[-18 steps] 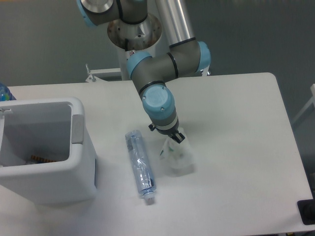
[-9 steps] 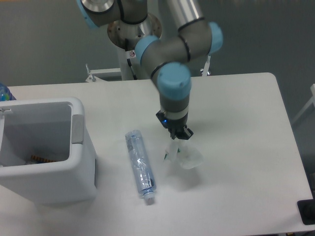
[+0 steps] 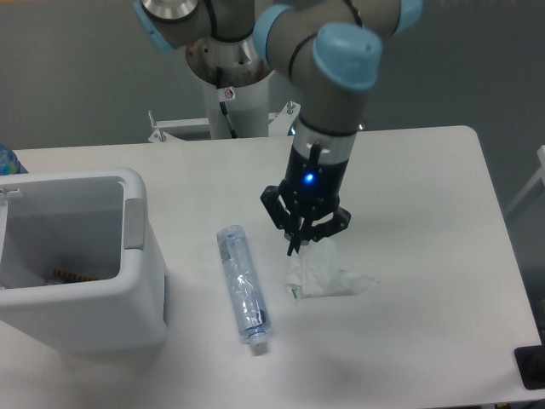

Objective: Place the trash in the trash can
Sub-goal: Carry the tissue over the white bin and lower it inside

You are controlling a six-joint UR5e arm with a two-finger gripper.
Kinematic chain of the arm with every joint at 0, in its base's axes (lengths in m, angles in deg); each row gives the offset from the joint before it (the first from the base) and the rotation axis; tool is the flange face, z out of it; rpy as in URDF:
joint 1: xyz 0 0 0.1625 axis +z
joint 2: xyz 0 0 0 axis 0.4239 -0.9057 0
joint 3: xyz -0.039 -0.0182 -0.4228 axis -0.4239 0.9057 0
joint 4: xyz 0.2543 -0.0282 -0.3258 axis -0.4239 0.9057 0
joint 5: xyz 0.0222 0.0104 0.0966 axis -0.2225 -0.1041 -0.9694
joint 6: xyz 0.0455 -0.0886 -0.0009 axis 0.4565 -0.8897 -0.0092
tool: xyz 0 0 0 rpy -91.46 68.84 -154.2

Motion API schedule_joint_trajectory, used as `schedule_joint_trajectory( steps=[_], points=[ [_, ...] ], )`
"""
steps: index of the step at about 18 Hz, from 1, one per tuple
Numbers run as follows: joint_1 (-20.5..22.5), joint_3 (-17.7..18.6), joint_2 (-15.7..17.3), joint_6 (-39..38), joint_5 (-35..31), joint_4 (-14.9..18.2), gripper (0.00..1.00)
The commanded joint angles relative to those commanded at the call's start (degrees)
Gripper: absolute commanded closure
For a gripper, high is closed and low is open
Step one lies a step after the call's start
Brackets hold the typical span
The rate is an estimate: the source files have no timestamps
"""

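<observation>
The crushed clear bluish bottle (image 3: 242,285) lies lengthwise on the white table, cap toward the front edge. Right of it hangs the crumpled white wrapper (image 3: 322,271), lifted off the table with a faint shadow beneath. My gripper (image 3: 305,241) points down and is shut on the wrapper's top edge. The white trash can (image 3: 128,281) stands at the table's left side, its opening facing up, with something small and orange-brown on its bottom. The gripper is well right of the can and above the table.
The arm's base column (image 3: 230,94) rises at the back centre of the table. A blue object (image 3: 7,160) peeks in at the left edge behind the can. A dark item (image 3: 531,366) sits at the lower right corner.
The gripper has risen and turned to point down at a slant, carrying the wrapper up off the table. The bottle and the can have stayed put.
</observation>
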Motion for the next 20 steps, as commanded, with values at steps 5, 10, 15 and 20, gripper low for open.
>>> schedule_joint_trajectory(
  steps=[5, 10, 15, 20],
  points=[
    [-0.7, -1.9, 3.3, -11.2, 0.5, -0.4, 1.0],
    [-2.5, -0.5, 6.3, -13.4, 3.5, -0.3, 1.0],
    [-6.7, 1.0, 7.6, -15.0, 6.2, -0.1, 1.0],
    [-13.3, 4.3, 7.6, -14.6, 5.8, -0.4, 1.0]
  ],
)
